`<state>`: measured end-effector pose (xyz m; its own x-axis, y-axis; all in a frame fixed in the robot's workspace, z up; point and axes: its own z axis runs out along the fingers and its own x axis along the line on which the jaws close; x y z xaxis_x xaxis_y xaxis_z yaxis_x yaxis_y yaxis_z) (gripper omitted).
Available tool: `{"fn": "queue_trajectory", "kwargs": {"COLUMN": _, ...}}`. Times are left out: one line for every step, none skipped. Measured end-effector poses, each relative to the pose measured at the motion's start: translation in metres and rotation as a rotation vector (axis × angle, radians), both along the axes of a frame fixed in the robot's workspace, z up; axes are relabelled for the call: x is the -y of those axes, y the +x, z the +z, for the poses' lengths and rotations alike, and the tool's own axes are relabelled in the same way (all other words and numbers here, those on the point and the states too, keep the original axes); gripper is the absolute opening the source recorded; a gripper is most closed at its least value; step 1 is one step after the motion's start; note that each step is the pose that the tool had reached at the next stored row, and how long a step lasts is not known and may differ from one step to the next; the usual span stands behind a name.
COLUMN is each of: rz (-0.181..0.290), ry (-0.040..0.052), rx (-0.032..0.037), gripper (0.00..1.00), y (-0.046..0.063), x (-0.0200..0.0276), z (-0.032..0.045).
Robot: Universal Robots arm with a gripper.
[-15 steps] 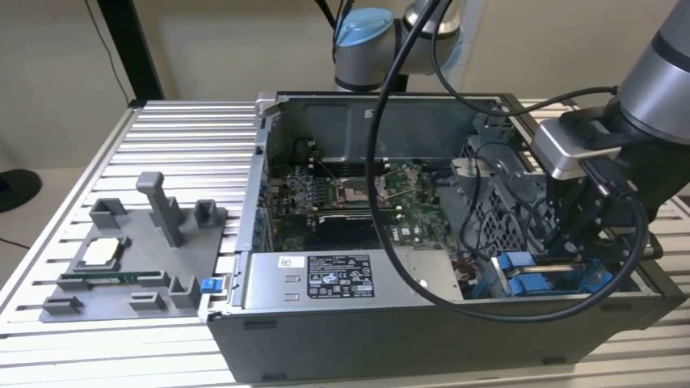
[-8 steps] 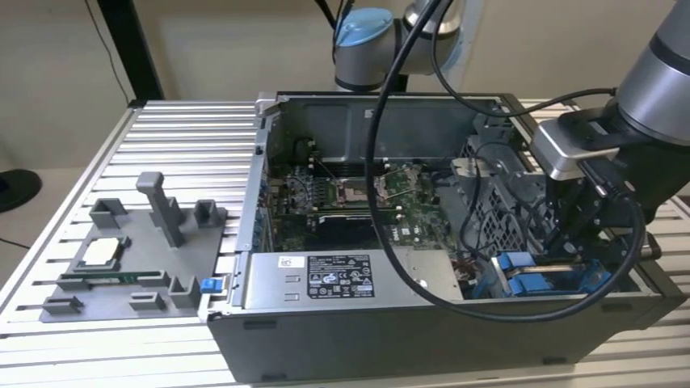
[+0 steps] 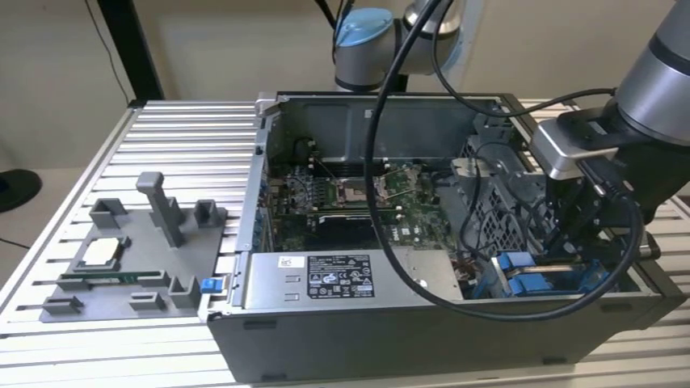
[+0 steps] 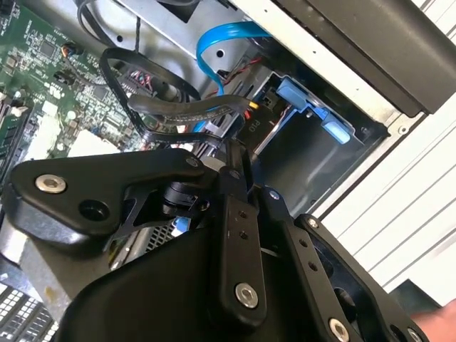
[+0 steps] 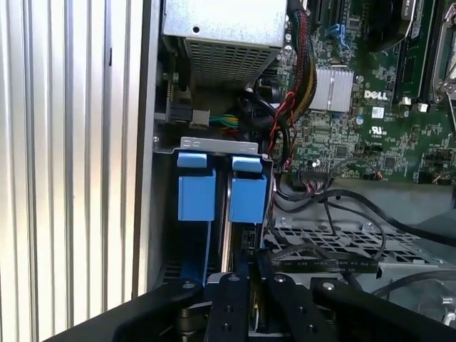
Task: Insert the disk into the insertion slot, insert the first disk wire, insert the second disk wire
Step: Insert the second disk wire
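Note:
In the front corner of the open computer case [image 3: 431, 323] at the exterior view's right, the insertion slot [image 5: 214, 146] of grey metal holds two bright blue carrier pieces side by side. The disk [image 5: 247, 194] stands on edge inside it; I see only its blue carrier end and a thin silver edge. My gripper [image 5: 254, 303] hangs right over that end of the slot. Its black fingers [image 4: 235, 167] are close together on the dark connector of a disk wire [image 4: 251, 117]. A flat black wire [image 5: 320, 265] runs off sideways across the perforated drive cage.
The arm's wrist [image 3: 603, 162] reaches down into the case. The labelled grey power-supply box [image 3: 334, 279] and the green motherboard [image 3: 356, 194] lie beside the slot. A blue flat cable [image 4: 228, 35] loops nearby. A grey fixture [image 3: 129, 259] with parts sits on the slatted table [image 3: 183, 137].

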<state>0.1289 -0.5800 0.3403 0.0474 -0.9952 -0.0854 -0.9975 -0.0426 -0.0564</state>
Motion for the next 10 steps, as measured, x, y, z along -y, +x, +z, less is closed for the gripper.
{"fn": "queue_trajectory", "kwargs": {"rz": -0.002, "ry": 0.0002, "rx": 0.0000, "gripper": 0.00, "y": 0.0000, "x": 0.0000, "z": 0.0000}}
{"fn": "queue_trajectory", "kwargs": {"rz": -0.003, "ry": 0.0002, "rx": 0.0000, "gripper": 0.00, "y": 0.0000, "x": 0.0000, "z": 0.0000}}
{"fn": "queue_trajectory", "kwargs": {"rz": -0.005, "ry": 0.0002, "rx": 0.0000, "gripper": 0.00, "y": -0.0001, "x": 0.0000, "z": 0.0000}}
{"fn": "queue_trajectory", "kwargs": {"rz": -0.005, "ry": 0.0001, "rx": 0.0000, "gripper": 0.00, "y": -0.0001, "x": 0.0000, "z": 0.0001}}
{"fn": "queue_trajectory", "kwargs": {"rz": -0.006, "ry": 0.0000, "rx": 0.0000, "gripper": 0.00, "y": -0.0001, "x": 0.0000, "z": 0.0002}}
{"fn": "queue_trajectory", "kwargs": {"rz": -0.007, "ry": 0.0002, "rx": 0.0000, "gripper": 0.00, "y": 0.0000, "x": 0.0000, "z": 0.0004}}
{"fn": "queue_trajectory", "kwargs": {"rz": -0.007, "ry": 0.0004, "rx": 0.0000, "gripper": 0.00, "y": 0.0000, "x": 0.0000, "z": 0.0006}}
{"fn": "queue_trajectory", "kwargs": {"rz": -0.008, "ry": 0.0007, "rx": 0.0000, "gripper": 0.00, "y": 0.0000, "x": 0.0000, "z": 0.0008}}
{"fn": "queue_trajectory", "kwargs": {"rz": -0.008, "ry": 0.0009, "rx": 0.0000, "gripper": 0.00, "y": 0.0000, "x": 0.0000, "z": 0.0011}}
{"fn": "queue_trajectory", "kwargs": {"rz": -0.009, "ry": 0.0011, "rx": 0.0000, "gripper": 0.00, "y": 0.0000, "x": 0.0000, "z": 0.0014}}
